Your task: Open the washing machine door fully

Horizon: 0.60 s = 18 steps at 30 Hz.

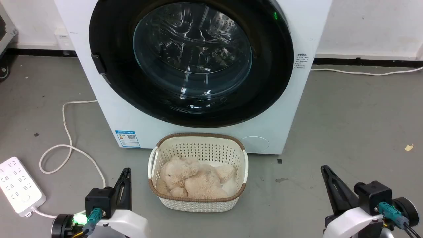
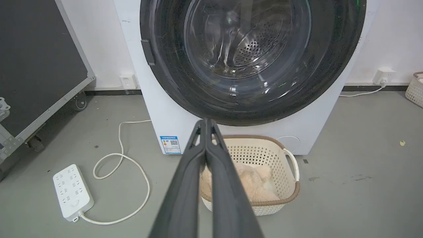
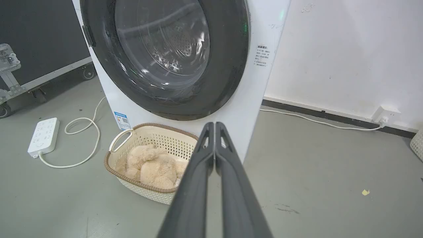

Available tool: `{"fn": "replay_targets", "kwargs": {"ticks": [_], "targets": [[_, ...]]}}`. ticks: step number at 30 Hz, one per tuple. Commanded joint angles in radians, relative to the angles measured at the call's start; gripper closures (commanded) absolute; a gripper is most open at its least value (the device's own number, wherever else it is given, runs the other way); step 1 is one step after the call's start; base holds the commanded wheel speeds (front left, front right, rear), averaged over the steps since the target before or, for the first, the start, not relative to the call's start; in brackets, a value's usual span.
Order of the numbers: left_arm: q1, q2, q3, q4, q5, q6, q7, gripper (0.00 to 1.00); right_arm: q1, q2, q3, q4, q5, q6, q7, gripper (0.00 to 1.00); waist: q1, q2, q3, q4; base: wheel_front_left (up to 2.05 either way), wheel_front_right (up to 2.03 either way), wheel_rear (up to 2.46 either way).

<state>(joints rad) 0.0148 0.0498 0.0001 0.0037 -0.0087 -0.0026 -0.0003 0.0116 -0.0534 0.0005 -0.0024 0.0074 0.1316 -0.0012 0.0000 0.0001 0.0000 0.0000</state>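
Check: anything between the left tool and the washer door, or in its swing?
Nothing visible between the left tool and the washing machine door. The basket stands on the floor just below the door. Its rim looks lower than the door's edge, so the swing is probably clear.

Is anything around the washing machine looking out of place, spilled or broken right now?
Nothing spilled or broken. The washing machine door looks shut and intact. Minor clutter: a yellowish scrap on the floor to the right, and a loose white cable looping from the power strip at the left.
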Motion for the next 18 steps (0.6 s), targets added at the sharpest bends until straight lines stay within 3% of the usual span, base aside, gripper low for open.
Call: {"fn": "replay_targets", "kwargs": {"ticks": [1, 18], "targets": [[-0.015, 0.0, 0.0, -0.004, 0.009, 0.003, 0.0, 1.0, -0.012, 0.003, 0.0, 0.002, -0.007, -0.001, 0.001, 1.0, 0.0, -0.0001, 0.0, 0.0, 0.0, 0.0, 0.0], [-0.015, 0.0, 0.0, -0.004, 0.009, 0.003, 0.0, 1.0, -0.012, 0.003, 0.0, 0.002, -0.007, -0.001, 0.001, 1.0, 0.0, -0.0001, 0.0, 0.0, 0.0, 0.0, 0.0]]}}
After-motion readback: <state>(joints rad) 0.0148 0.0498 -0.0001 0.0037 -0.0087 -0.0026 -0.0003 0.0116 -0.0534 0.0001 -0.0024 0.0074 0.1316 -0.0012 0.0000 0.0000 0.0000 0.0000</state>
